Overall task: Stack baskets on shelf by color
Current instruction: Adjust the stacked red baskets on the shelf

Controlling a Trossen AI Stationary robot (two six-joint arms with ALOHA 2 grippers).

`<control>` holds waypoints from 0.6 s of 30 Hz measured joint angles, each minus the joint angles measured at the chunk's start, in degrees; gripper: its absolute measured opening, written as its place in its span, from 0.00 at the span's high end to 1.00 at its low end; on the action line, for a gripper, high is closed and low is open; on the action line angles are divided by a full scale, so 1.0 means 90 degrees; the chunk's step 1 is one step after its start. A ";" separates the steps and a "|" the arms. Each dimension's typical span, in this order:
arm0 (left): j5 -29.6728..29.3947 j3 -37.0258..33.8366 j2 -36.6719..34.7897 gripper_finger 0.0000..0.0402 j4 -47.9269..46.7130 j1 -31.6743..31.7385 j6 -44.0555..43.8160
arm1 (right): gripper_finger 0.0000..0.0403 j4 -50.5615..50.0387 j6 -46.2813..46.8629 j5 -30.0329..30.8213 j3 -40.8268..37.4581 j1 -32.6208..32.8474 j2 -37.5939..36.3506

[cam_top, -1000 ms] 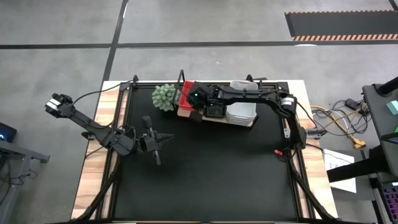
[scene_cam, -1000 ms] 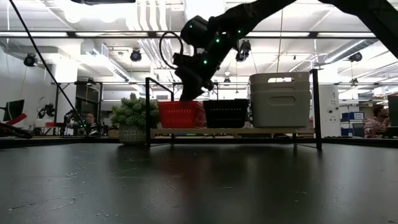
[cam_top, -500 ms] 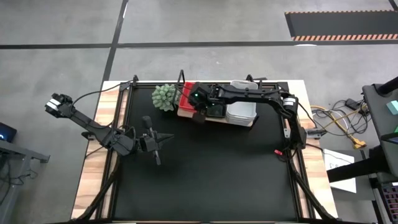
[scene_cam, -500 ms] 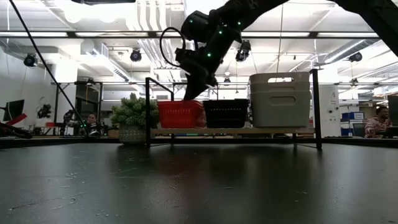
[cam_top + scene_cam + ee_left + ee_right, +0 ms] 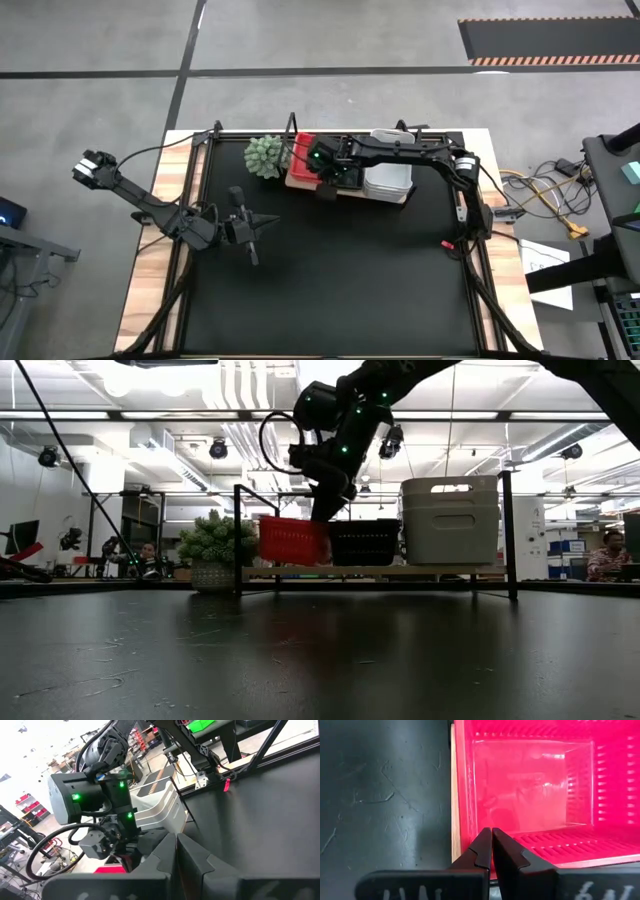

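Note:
A red basket (image 5: 290, 540) sits tilted at the left end of the wooden shelf (image 5: 430, 571). Beside it stand a black basket stack (image 5: 365, 542) and a taller white one (image 5: 450, 520). My right gripper (image 5: 322, 518) reaches in from the right, shut at the red basket's (image 5: 530, 785) rim, with the basket's inside showing beyond its fingers. My left gripper (image 5: 255, 228) hangs shut over the mat's left part, touching nothing. My right gripper has its shut fingertips (image 5: 485, 845) on the red basket's right wall, at the rim (image 5: 470, 851) by the corner next to the black baskets. It comes from above, slanting down. The fingers hide how the wall lies between them. The basket stands tilted on the shelf.
A green spiky plant (image 5: 265, 156) stands just left of the red basket. A black frame with uprights (image 5: 237, 540) surrounds the shelf. The wide black mat (image 5: 340, 280) lies in front of it.
My right gripper has tipped steeper downward at the red basket's rim. The red basket, level on the shelf before, now stands tilted and has shifted slightly toward the black baskets.

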 joint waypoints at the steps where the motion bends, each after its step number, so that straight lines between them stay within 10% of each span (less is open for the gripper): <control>1: 0.0000 0.0000 0.0000 1.00 0.0000 0.0000 -0.0001 | 0.98 -0.0001 -0.0028 0.0002 0.0000 -0.0001 -0.0009; 18: 0.0000 0.0000 0.0000 1.00 0.0000 0.0000 0.0090 | 0.98 0.0550 -0.0090 0.0011 -0.0007 0.0041 -0.0185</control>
